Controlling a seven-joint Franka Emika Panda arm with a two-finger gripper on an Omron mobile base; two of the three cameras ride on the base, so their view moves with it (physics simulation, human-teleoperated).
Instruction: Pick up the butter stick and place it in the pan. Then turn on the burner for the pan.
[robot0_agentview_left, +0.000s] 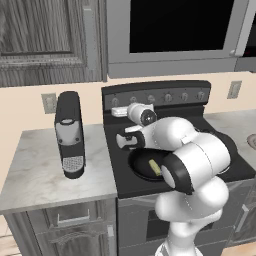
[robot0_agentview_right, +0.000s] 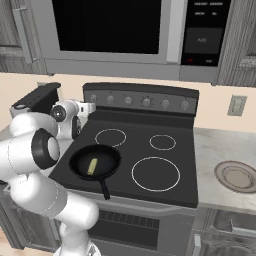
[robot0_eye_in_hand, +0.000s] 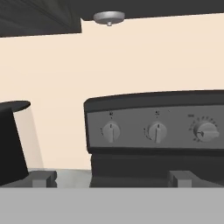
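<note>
At the far left, a marble tabletop (robot0_agentview_left: 35, 165) carries a tall dark coffee machine (robot0_agentview_left: 69, 134), standing upright well back from the front edge, with a wall socket (robot0_agentview_left: 49, 102) on the cream wall just behind it. Dark wood cabinets (robot0_agentview_left: 45, 40) hang above.

Next to the tabletop is a black stove (robot0_agentview_right: 165, 150) with a smooth glass top and white burner rings. Along its raised back panel runs a row of grey knobs (robot0_agentview_right: 146, 102); in the hand view two of these knobs (robot0_eye_in_hand: 111, 131) face the camera straight on, with a third further right.

The hand (robot0_agentview_left: 126, 141) hovers above the stove's left rear part, pointing toward the back panel, its two fingers (robot0_eye_in_hand: 43, 178) spread wide apart and holding nothing. In the right base view the hand (robot0_agentview_right: 86, 111) sits just in front of the left end of the knob row.

The pan (robot0_agentview_right: 95, 162) rests on the front left burner, its long handle pointing toward the front edge of the stove. The butter stick (robot0_agentview_right: 92, 166) lies flat inside the pan, near its middle; in the left base view the butter stick (robot0_agentview_left: 154, 167) shows partly behind the arm's elbow.

Above the stove hangs a microwave (robot0_agentview_right: 115, 30) with a dark window. To the right, another stretch of marble tabletop (robot0_agentview_right: 220, 150) holds a round grey plate (robot0_agentview_right: 237, 176), well apart from the stove, and a second socket (robot0_agentview_right: 237, 105) sits on the wall.
</note>
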